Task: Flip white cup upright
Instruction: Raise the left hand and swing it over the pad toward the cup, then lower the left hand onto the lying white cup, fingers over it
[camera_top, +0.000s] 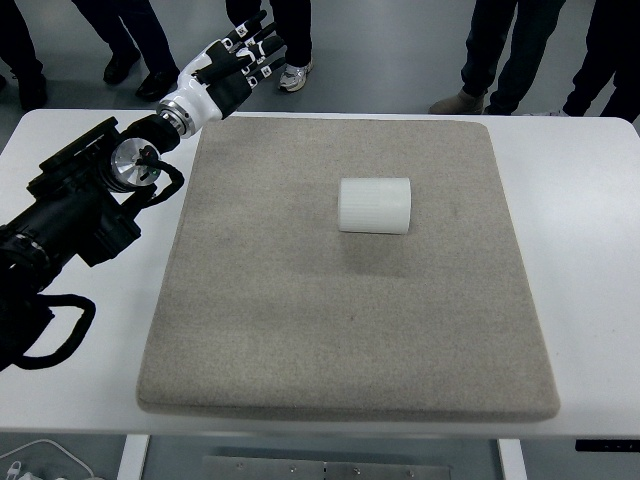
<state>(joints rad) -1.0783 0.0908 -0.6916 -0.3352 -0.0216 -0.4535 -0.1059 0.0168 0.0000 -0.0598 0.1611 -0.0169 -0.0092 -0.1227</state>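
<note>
The robot's left hand (232, 62) hangs out past the far left corner of the grey felt mat (250, 330), its white-and-black fingers (262, 38) stretched loosely and gripping nothing. The black arm (70, 215) behind it runs back over the white table (590, 250) to the left edge, with a shiny metal wrist joint (128, 163) just behind the hand.

The white cup (375, 205) lies on its side on the mat, well apart from the hand, off to its right and nearer the robot. Its ribbed wall faces up and its long axis runs left to right; which end is the mouth I cannot tell from here. It casts a soft shadow on the felt on the robot's side.

Beyond the hand, on the far side of the table, several people's legs and shoes (293, 75) stand on the grey floor, one sneaker just next to the fingertips in this view.
</note>
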